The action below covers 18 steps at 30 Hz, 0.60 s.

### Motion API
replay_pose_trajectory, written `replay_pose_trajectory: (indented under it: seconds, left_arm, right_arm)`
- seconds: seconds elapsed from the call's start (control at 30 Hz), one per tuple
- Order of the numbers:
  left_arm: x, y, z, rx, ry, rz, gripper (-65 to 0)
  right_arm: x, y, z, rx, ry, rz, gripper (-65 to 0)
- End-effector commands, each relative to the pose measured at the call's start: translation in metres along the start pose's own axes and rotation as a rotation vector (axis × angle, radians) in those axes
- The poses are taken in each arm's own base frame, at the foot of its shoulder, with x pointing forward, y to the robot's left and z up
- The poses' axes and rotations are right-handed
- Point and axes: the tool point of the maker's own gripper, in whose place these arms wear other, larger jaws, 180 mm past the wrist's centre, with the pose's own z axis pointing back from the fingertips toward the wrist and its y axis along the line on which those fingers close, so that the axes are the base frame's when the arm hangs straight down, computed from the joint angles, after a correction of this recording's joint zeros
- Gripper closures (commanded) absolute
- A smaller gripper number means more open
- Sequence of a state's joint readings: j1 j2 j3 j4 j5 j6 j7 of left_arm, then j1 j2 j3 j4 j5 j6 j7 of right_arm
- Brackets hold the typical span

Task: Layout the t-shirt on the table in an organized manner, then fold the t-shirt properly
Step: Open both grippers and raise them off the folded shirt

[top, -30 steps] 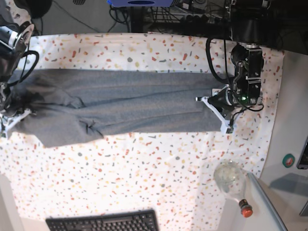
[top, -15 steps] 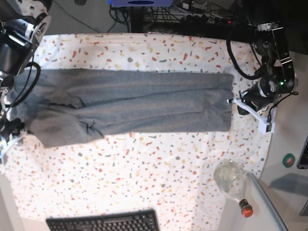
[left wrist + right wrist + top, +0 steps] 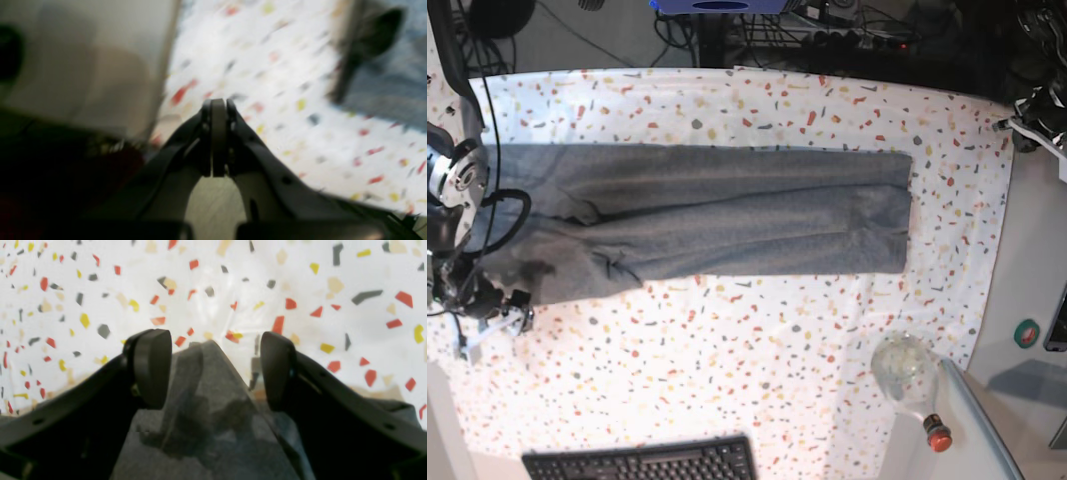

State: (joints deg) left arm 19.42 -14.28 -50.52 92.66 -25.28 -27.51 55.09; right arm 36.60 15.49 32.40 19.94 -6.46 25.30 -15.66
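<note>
In the right wrist view, the right end effector (image 3: 213, 370) gapes, seemingly gripping nothing, over the t-shirt (image 3: 206, 426); base view shows it at the shirt's left end.

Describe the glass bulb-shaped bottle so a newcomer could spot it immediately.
Start from the speckled table with the long grey t-shirt laid across it. In the base view, go below the shirt's squared-off end to the table's lower right corner: the clear rounded bottle lies there. Its red cap and see-through glass set it apart from the black keyboard along the bottom edge.
</note>
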Motion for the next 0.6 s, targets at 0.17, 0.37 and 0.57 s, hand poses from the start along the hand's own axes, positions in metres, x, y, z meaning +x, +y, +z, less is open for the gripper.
replay_pose_trajectory:
  seconds: [0.17, 0.37, 0.57]
  left_arm:
    - [0.004, 0.006, 0.008, 0.006, -0.024, -0.031, 0.0]
    - [0.0, 0.005, 0.007, 0.002, -0.016, -0.031, 0.0]
    - [0.0, 0.004, 0.007, 0.002, -0.015, -0.028, 0.0]
  right_arm:
    - [0.004, -0.013, -0.001, -0.106, -0.016, 0.121, -41.4]
    - [0.002, -0.015, -0.002, -0.121, -0.017, 0.144, -34.1]
    - [0.005, -0.014, -0.001, -0.121, -0.025, 0.143, 0.0]
